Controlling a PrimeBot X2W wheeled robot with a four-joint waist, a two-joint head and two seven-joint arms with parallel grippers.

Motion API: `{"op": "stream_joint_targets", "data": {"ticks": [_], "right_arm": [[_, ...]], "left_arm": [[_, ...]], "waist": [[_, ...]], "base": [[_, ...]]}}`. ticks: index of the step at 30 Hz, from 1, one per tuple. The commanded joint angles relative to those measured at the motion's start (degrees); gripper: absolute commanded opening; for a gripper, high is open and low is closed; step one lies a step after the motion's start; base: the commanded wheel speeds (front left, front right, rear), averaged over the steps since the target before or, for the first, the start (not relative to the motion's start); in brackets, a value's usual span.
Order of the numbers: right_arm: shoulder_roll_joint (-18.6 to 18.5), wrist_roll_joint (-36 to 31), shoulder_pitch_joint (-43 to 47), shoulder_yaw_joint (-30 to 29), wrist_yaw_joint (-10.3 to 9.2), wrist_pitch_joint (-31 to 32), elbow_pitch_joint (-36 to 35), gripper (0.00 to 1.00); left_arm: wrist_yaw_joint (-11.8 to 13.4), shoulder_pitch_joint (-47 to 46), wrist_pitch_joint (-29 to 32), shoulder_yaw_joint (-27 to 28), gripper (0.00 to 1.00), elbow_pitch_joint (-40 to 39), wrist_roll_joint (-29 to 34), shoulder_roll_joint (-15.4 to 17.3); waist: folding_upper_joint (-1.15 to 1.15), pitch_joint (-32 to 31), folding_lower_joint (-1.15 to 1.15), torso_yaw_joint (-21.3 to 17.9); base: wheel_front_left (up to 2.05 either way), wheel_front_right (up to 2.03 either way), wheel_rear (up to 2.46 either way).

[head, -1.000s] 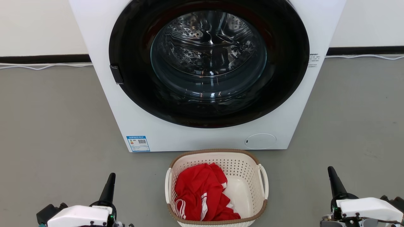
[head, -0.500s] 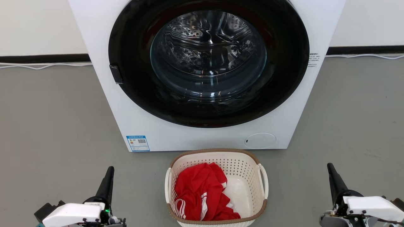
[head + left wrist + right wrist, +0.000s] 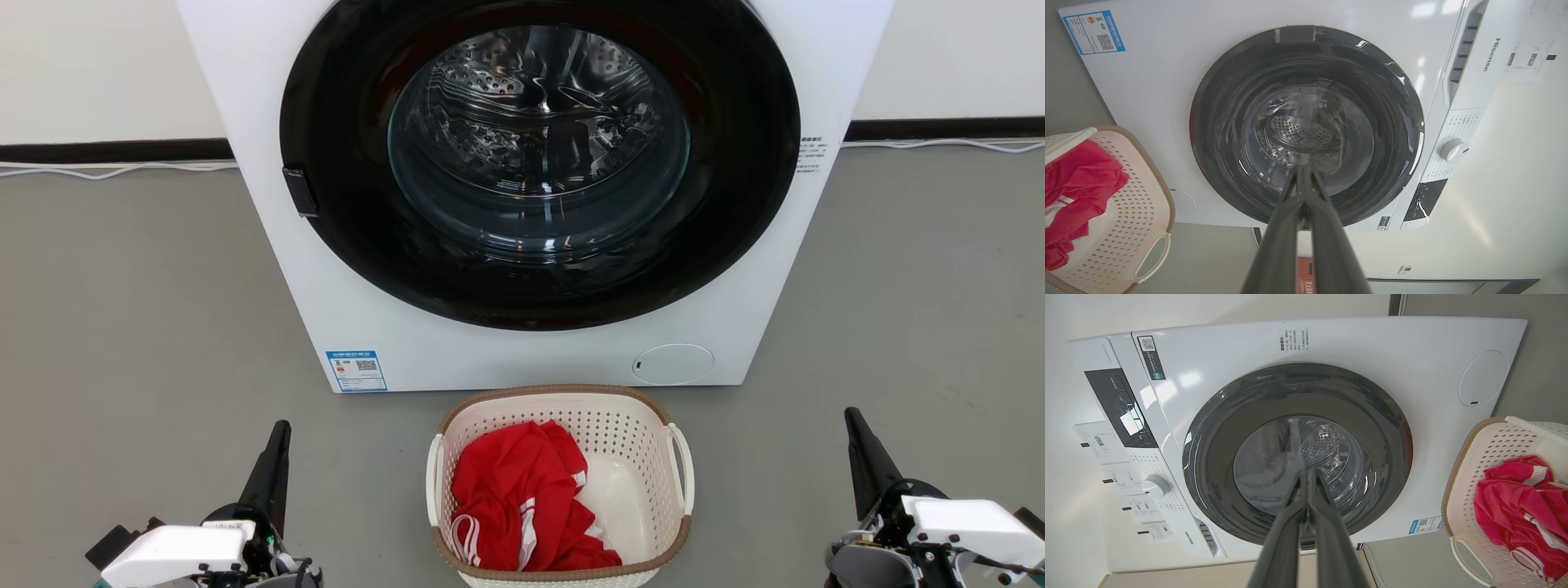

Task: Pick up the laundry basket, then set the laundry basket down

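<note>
The laundry basket [image 3: 645, 445], cream-white and perforated with a brown rim, stands on the grey floor just in front of the washing machine. A red garment with white stripes [image 3: 522, 498] lies inside it. White handles sit on its left [image 3: 434, 480] and right [image 3: 682, 469] sides. My left gripper [image 3: 282, 429] is shut with nothing in it, well to the left of the basket. My right gripper [image 3: 851, 415] is shut too, far off to the basket's right. The basket [image 3: 1139, 212] lies at the left edge of the left wrist view. In the right wrist view the basket [image 3: 1474, 486] is at the right edge.
A white front-loading washing machine [image 3: 735, 327] with a closed dark round door [image 3: 539, 155] stands right behind the basket. Grey floor [image 3: 139, 327] spreads to both sides. A cable [image 3: 114, 171] runs along the wall's base.
Both grippers have risen slightly, their fingertips a little higher in the head view. The basket and the garment have stayed put.
</note>
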Motion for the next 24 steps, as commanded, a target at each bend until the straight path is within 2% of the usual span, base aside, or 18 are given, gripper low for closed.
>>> {"op": "stream_joint_targets", "data": {"ticks": [1, 24], "right_arm": [[-0.7, 0.4, -2.6, 1.1, 0.41, 0.4, -1.8, 0.00], [-0.7, 0.4, -2.6, 1.1, 0.41, 0.4, -1.8, 0.00]], "left_arm": [[-0.4, -3.2, 0.3, 1.8, 0.00, -1.7, -0.3, 0.8], [-0.4, -3.2, 0.3, 1.8, 0.00, -1.7, -0.3, 0.8]], "waist": [[0.00, 0.0, 0.00, 0.0], [0.00, 0.0, 0.00, 0.0]], "base": [[0.00, 0.00, 0.00], [0.00, 0.00, 0.00]]}}
